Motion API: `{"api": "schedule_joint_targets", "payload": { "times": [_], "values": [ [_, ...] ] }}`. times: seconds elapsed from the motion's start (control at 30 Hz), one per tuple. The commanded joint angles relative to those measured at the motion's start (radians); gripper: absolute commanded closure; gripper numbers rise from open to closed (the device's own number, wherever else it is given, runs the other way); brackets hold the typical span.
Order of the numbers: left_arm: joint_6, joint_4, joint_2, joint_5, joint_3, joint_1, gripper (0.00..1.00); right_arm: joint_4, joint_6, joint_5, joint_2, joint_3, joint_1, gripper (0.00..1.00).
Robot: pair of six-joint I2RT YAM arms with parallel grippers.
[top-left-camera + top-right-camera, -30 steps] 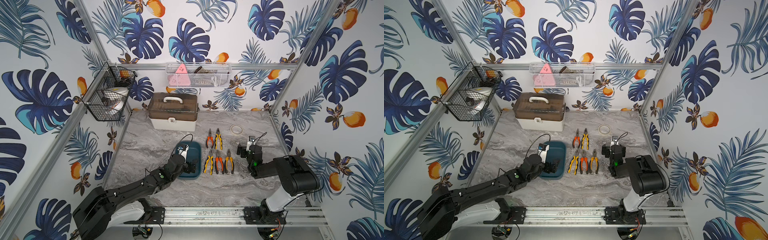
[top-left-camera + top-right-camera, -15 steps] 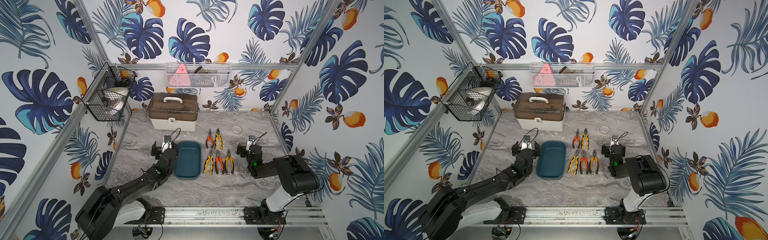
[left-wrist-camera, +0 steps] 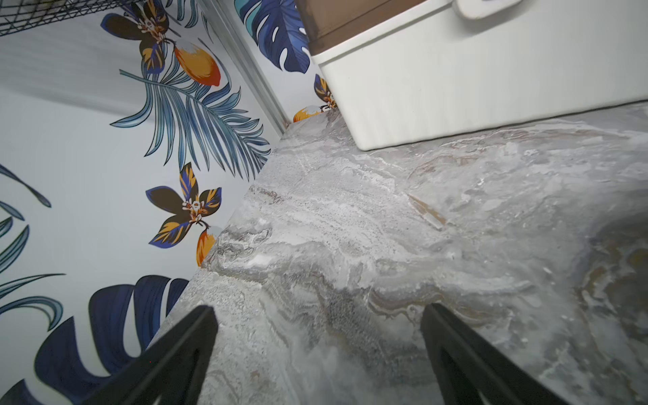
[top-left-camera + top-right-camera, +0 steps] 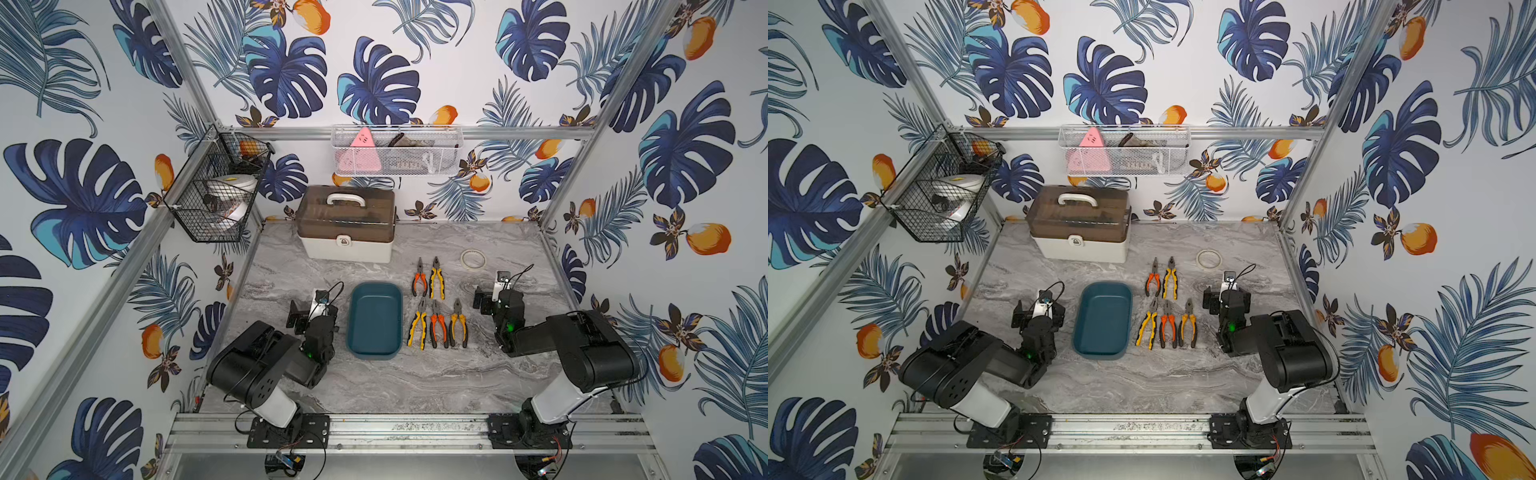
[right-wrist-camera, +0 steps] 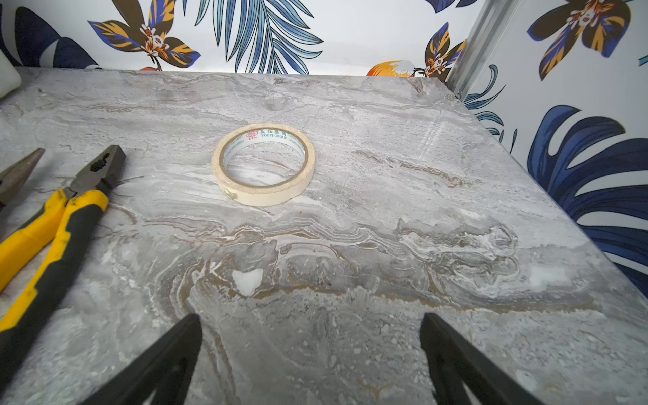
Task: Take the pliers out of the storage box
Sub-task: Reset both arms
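The storage box [image 4: 376, 320] is smooth plastic, the table [image 4: 415, 386] marble-patterned.

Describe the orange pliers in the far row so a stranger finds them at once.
On the marble table, find the dark teal storage box. Beside it lie five pliers in two rows; take the far row of two, towards the white toolbox. Yours is the orange-handled pair, box-side of its yellow-handled neighbour.

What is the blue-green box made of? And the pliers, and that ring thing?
The storage box looks like plastic: smooth, one even teal colour, with softly rounded corners. The pliers seem to have dull grey metal jaws, and the yellow-and-black handles look like rubbery or plastic grips. The tape roll looks like matte cream paper tape, wound on a printed core that is probably cardboard.
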Motion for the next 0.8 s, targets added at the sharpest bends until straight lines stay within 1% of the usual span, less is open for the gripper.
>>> {"api": "schedule_joint_targets", "payload": {
  "times": [0.0,0.07,0.17,0.23,0.3,0.37,0.4,0.47,0.53,0.57,0.6,0.63,0.7,0.73,0.77],
  "values": [
    [0.002,0.026,-0.046,0.081,0.034,0.019,0.01,0.024,0.01,-0.004,0.001,0.005,0.0,0.0],
    [-0.017,-0.061,-0.072,0.134,0.057,0.043,0.01,0.023,0.01,-0.005,0.0,0.005,0.001,0.0],
    [-0.047,-0.122,-0.09,0.155,0.074,0.074,0.01,0.023,0.011,-0.006,0.001,0.004,0.001,0.0],
    [-0.061,-0.129,-0.107,0.175,0.065,0.085,0.01,0.024,0.01,-0.006,0.0,0.005,0.0,0.0],
    [-0.099,-0.139,-0.139,0.171,0.05,0.086,0.01,0.018,0.011,-0.007,0.0,0.007,0.001,0.0],
    [-0.166,-0.231,-0.204,0.241,0.046,0.105,0.01,0.019,0.011,-0.007,0.0,0.007,-0.001,0.0],
    [-0.211,-0.242,-0.22,0.284,0.04,0.13,0.01,0.018,0.012,-0.007,0.0,0.007,-0.001,0.0],
    [-0.284,-0.158,-0.185,0.338,0.021,0.177,0.01,0.017,0.012,-0.007,0.0,0.007,0.0,0.0],
    [-0.31,-0.078,-0.08,0.335,0.032,0.208,0.01,0.018,0.012,-0.007,0.0,0.007,-0.001,0.0],
    [-0.313,-0.028,-0.034,0.365,0.039,0.225,0.01,0.019,0.013,-0.006,0.001,0.007,-0.001,0.0],
    [-0.302,-0.014,-0.021,0.416,0.037,0.234,0.01,0.018,0.012,-0.007,0.001,0.007,-0.001,0.0],
    [-0.312,-0.073,-0.037,0.433,0.047,0.241,0.01,0.018,0.012,-0.007,0.001,0.007,0.0,0.0],
    [-0.33,-0.114,-0.041,0.475,0.065,0.268,0.01,0.015,0.013,-0.007,0.0,0.009,-0.002,0.0],
    [-0.343,-0.127,-0.02,0.508,0.072,0.288,0.01,0.015,0.013,-0.009,0.001,0.008,-0.001,0.0],
    [-0.35,-0.07,0.041,0.491,0.082,0.295,0.01,0.016,0.013,-0.009,0.001,0.01,-0.001,0.0]
  ]
}}
